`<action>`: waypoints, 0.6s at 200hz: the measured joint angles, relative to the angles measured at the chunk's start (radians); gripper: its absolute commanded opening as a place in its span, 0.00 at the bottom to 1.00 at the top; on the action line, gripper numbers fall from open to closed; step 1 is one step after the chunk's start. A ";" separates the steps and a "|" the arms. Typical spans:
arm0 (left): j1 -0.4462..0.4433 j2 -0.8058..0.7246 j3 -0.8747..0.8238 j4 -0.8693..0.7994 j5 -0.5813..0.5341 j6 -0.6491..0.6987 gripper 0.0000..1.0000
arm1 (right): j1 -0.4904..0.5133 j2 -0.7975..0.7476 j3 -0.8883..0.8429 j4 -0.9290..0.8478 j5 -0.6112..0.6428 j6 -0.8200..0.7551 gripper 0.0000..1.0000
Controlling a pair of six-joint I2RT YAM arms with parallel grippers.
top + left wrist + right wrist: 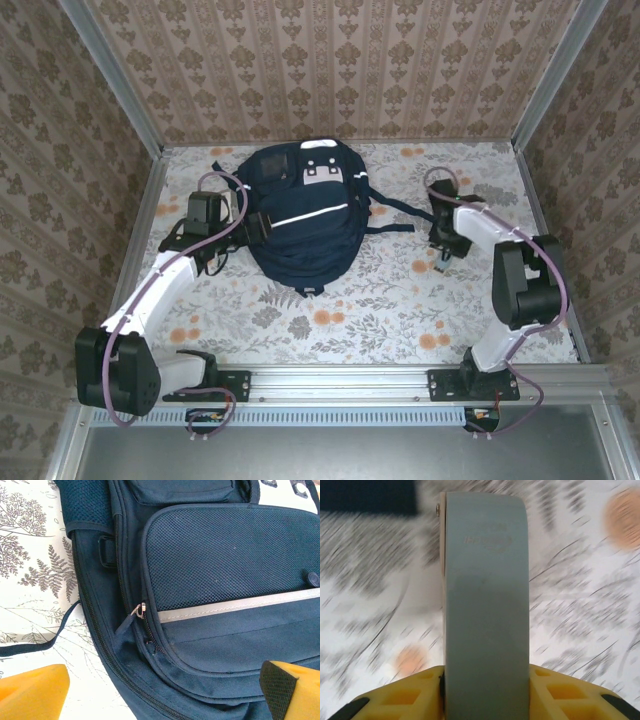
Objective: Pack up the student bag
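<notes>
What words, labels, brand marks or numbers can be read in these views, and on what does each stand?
Grey slab gripped in the right tool: raised lettering near its top, too blurred to read.
Grey-white front patch on the student bag: dark marks, too small to read from above; in the left wrist view they are cut off by the frame edge.
No text is legible anywhere.

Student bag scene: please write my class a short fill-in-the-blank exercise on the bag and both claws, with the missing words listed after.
1. The student bag on the table is navy ____.
2. The left claw, next to the bag's front pocket, has its jaws ____.
3. The right claw grips a flat slab coloured ____.
Missing words: blue; open; grey.
</notes>
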 measured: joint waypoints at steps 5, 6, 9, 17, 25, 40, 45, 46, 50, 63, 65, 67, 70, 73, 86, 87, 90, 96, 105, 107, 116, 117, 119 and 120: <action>0.000 0.000 0.000 0.000 0.003 0.000 1.00 | 0.029 -0.007 -0.008 0.000 -0.003 0.014 0.41; 0.000 0.000 0.000 0.000 0.003 0.000 1.00 | 0.033 -0.008 -0.009 0.000 -0.003 0.016 0.41; 0.000 0.000 0.000 0.000 0.005 0.000 1.00 | 0.047 -0.011 -0.013 -0.001 -0.003 0.024 0.41; 0.000 0.000 0.000 0.000 0.010 0.000 1.00 | 0.088 -0.018 -0.021 -0.002 -0.003 0.047 0.41; 0.000 0.000 0.000 0.000 0.012 0.000 1.00 | 0.124 -0.021 -0.025 -0.002 -0.003 0.064 0.44; 0.000 0.000 -0.001 0.000 0.018 0.000 1.00 | 0.174 -0.022 -0.027 -0.007 -0.013 0.090 0.53; 0.000 0.000 -0.001 0.000 0.019 0.000 1.00 | 0.184 -0.022 -0.026 -0.008 -0.020 0.098 0.58; 0.000 0.000 -0.001 0.000 0.019 0.000 1.00 | 0.186 -0.022 -0.026 -0.009 -0.022 0.096 0.59; 0.000 0.000 -0.001 0.000 0.021 0.000 1.00 | 0.190 -0.022 -0.026 -0.011 -0.025 0.104 0.61; 0.000 0.000 -0.001 0.000 0.023 0.000 1.00 | 0.192 -0.020 -0.014 -0.028 -0.030 0.097 0.65; 0.000 0.000 -0.001 0.000 0.024 0.000 1.00 | 0.191 -0.018 -0.010 -0.033 -0.031 0.093 0.66; 0.000 0.000 -0.001 0.000 0.024 0.000 1.00 | 0.190 -0.017 -0.005 -0.037 -0.030 0.091 0.66; 0.000 0.000 -0.001 0.000 0.025 0.000 1.00 | 0.188 -0.014 0.003 -0.043 -0.031 0.091 0.66; 0.000 0.000 -0.001 0.000 0.026 0.000 1.00 | 0.185 -0.010 0.012 -0.049 -0.031 0.085 0.66; 0.000 0.000 -0.001 0.000 0.029 0.001 1.00 | 0.171 0.015 0.061 -0.061 -0.035 0.069 0.65; 0.000 0.000 -0.001 0.000 0.029 0.001 1.00 | 0.170 0.017 0.063 -0.062 -0.035 0.068 0.65; 0.000 0.000 -0.001 0.000 0.030 0.002 1.00 | 0.166 0.024 0.073 -0.062 -0.037 0.064 0.64; 0.000 0.000 -0.001 0.000 0.031 0.002 1.00 | 0.159 0.035 0.090 -0.062 -0.042 0.056 0.64; -0.001 0.000 -0.001 0.000 0.037 0.006 1.00 | 0.148 0.052 0.110 -0.063 -0.049 0.042 0.63; -0.001 0.000 -0.001 0.000 0.037 0.009 1.00 | 0.146 0.055 0.114 -0.064 -0.051 0.042 0.62; -0.003 0.000 -0.001 0.000 0.040 0.016 1.00 | 0.138 0.068 0.126 -0.068 -0.054 0.032 0.62; -0.004 0.000 -0.001 -0.001 0.041 0.018 1.00 | 0.137 0.069 0.126 -0.068 -0.055 0.031 0.61; -0.005 0.000 -0.001 -0.001 0.041 0.021 1.00 | 0.136 0.072 0.129 -0.070 -0.056 0.027 0.61; -0.005 0.000 -0.001 -0.001 0.041 0.021 1.00 | 0.135 0.073 0.130 -0.071 -0.056 0.027 0.61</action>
